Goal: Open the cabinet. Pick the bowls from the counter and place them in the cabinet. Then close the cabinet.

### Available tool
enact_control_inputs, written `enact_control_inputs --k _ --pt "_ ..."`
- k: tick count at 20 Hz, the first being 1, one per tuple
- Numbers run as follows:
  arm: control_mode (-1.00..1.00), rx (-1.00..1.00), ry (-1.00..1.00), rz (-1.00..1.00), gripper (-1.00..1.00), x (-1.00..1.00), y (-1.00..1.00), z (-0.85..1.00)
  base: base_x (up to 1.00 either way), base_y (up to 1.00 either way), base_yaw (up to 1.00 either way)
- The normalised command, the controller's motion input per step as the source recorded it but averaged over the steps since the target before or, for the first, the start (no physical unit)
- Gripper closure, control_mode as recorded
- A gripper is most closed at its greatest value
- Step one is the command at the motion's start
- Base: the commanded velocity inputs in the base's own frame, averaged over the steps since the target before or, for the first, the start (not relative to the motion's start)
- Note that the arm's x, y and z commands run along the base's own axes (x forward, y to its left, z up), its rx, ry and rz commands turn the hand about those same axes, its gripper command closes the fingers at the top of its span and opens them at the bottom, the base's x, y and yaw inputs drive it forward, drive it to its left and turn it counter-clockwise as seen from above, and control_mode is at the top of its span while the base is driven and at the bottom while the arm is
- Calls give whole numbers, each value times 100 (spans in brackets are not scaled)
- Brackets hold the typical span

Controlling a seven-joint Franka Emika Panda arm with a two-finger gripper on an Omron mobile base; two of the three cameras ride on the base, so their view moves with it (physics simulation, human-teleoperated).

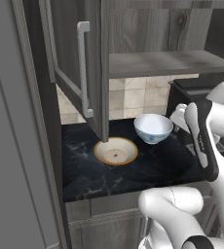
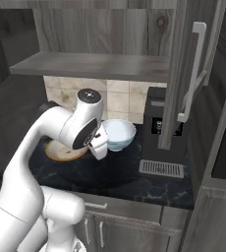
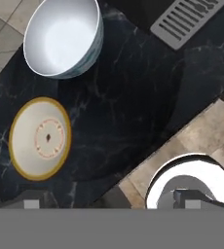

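Reading leftward first, the cream bowl (image 3: 40, 139) and white bowl (image 3: 63, 37) sit apart on the counter (image 3: 133, 87), below the open cabinet (image 1: 97, 68). Rightward and higher, the gripper (image 1: 179, 115) hangs spread and empty; the white bowl looks nearer.

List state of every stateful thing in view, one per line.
cabinet: both doors swung open, shelf bare
white bowl: upright on the counter, empty, not held
cream bowl: upright on the counter, empty, apart from the white bowl
gripper: open, above the counter, holding nothing
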Motion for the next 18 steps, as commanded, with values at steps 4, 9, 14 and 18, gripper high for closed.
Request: enact_control_inputs --k 4,9,14,18 --pt "-100 0 0 -4 -100 56 0 -27 0 0 0" --pt "-100 0 0 -5 -100 64 0 -25 0 0 0" --pt "-100 0 0 -5 -100 64 -2 -23 0 0 0" --pt "-100 0 0 -5 -100 63 -6 -25 0 0 0"
